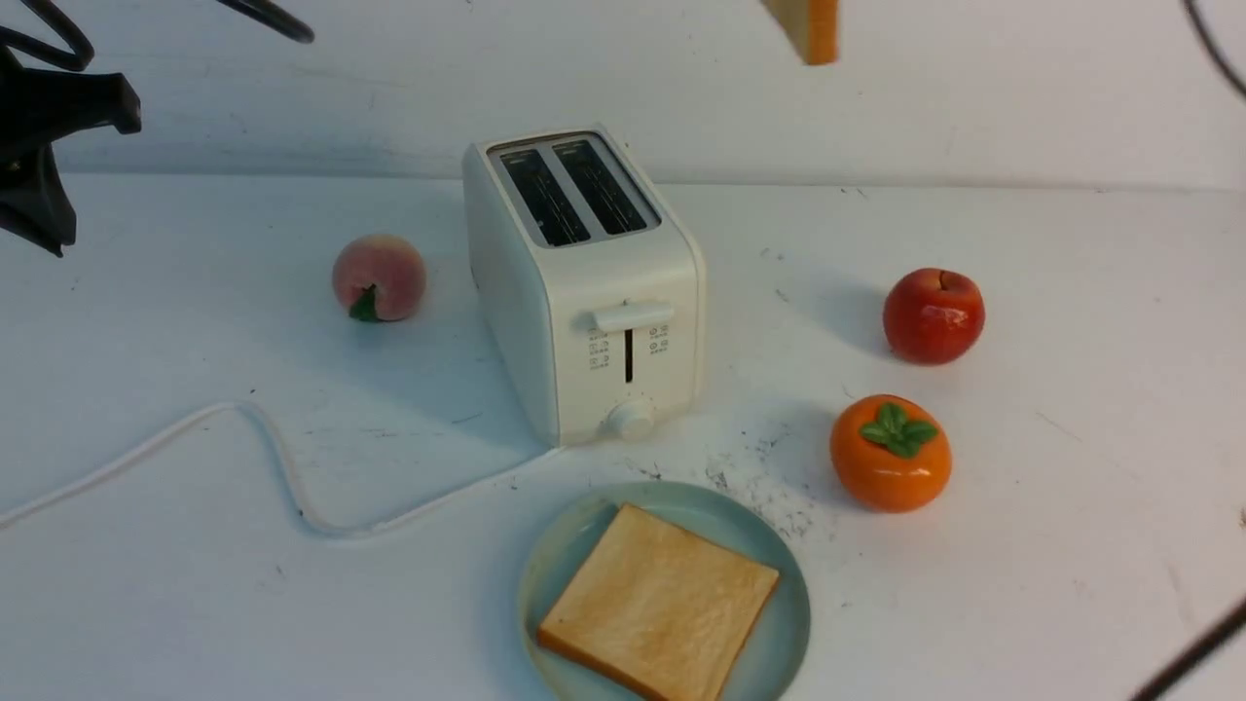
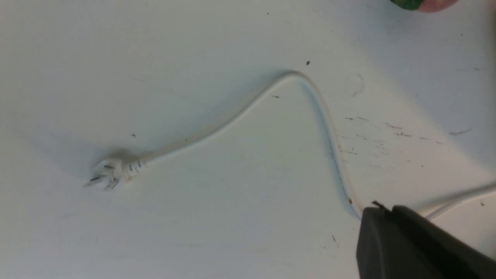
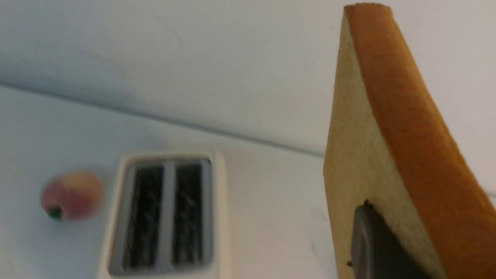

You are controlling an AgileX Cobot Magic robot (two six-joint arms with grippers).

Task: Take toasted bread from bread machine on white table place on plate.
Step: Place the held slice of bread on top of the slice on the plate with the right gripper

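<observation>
Toast (image 1: 658, 604) flat on plate (image 1: 793, 623); right pincer (image 3: 381, 228) grips second slice (image 3: 360, 147) upright; left pincer (image 2: 381, 211) closed

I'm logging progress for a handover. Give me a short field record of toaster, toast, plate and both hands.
bread machine: upright on white table, both slots empty
first slice: flat on plate
second slice: aloft, clamped in right hand
left hand: shut, empty, above cord
other items: peach, apple, persimmon
</observation>
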